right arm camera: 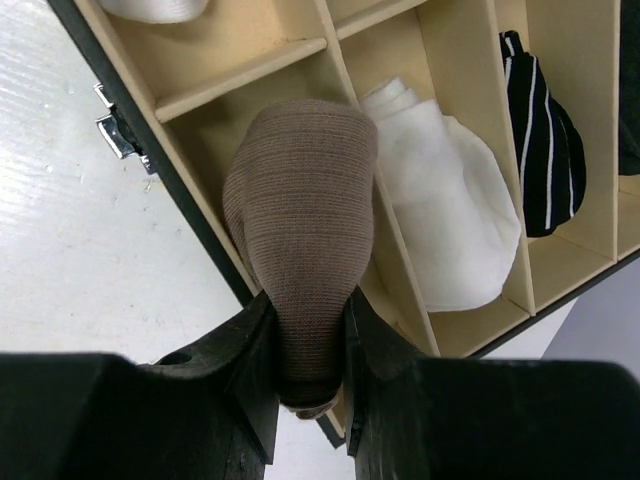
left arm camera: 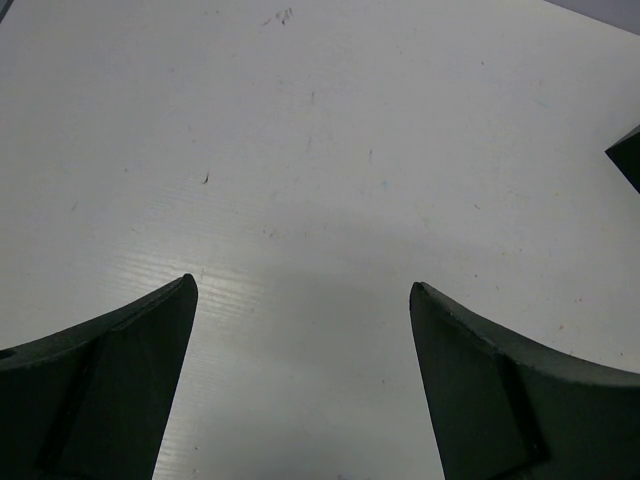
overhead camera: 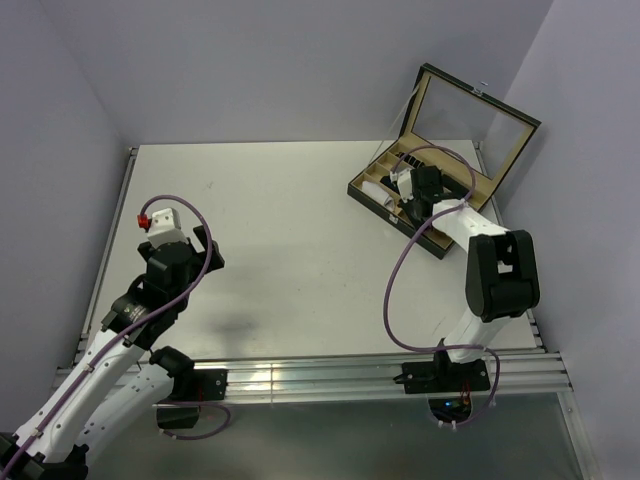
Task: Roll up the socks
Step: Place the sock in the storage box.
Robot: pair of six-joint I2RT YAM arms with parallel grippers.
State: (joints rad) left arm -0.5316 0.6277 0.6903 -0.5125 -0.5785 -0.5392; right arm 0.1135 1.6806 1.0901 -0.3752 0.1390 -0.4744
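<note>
My right gripper (right arm camera: 308, 320) is shut on the tan-brown sock (right arm camera: 300, 200). The sock is bunched into a roll, and its rounded end hangs over a compartment at the near-left edge of the divided box (right arm camera: 240, 75). A white sock (right arm camera: 445, 210) lies folded in the compartment just to its right. In the top view the right gripper (overhead camera: 415, 200) reaches into the box at the back right. My left gripper (left arm camera: 303, 290) stands wide open over bare table, with nothing between its fingers, at the left of the top view (overhead camera: 178, 250).
The box's lid (overhead camera: 465, 115) stands open behind it. A black roll with white stripes (right arm camera: 540, 150) fills the compartment right of the white sock, and another white roll (right arm camera: 150, 8) shows at the top. A metal latch (right arm camera: 120, 130) juts from the box's outer wall.
</note>
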